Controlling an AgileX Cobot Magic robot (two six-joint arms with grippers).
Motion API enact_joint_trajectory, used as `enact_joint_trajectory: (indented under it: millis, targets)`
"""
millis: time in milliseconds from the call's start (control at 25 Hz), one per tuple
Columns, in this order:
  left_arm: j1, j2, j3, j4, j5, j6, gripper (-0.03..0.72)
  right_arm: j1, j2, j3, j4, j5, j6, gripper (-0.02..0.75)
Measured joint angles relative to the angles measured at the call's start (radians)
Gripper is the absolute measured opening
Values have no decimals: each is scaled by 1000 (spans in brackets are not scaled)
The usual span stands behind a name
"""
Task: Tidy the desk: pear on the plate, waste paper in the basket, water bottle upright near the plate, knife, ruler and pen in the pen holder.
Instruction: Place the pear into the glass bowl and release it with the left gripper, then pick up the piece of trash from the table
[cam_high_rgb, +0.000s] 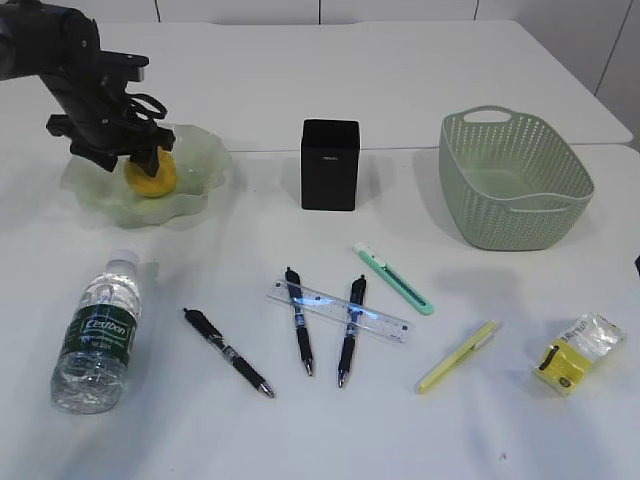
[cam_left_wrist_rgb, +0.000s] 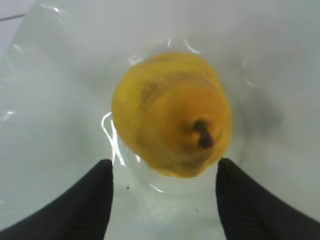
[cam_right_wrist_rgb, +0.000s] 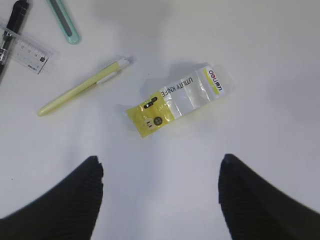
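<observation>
Water bottle (cam_high_rgb: 96, 335) flat; left claw (cam_high_rgb: 140, 158) spread around plated pear (cam_high_rgb: 151, 176), perhaps untouching; right claw (cam_right_wrist_rgb: 160, 192) agape.

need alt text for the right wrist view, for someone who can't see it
A yellow and clear plastic utility knife packet lies flat on the white table, just ahead of the open right hand, whose two dark fingers frame the bottom. A pale yellow-green pen lies to its left, with a mint green utility knife and clear ruler at the top left.
</observation>
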Motion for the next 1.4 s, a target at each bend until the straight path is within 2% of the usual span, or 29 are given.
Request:
enact_joint_trajectory:
  millis: [360, 920, 1120, 1400]
  targets:
    - [0, -121, 0, 0, 48, 0, 482, 0, 0, 0, 0, 0, 0, 534]
    - [0, -408, 10, 2, 302, 4, 482, 0, 0, 0, 0, 2, 0, 534]
    - [0, -540, 140, 8, 313, 16, 480, 0, 0, 0, 0, 11, 0, 534]
    - [0, -709, 446, 21, 312, 27, 479, 0, 0, 0, 0, 30, 4, 534]
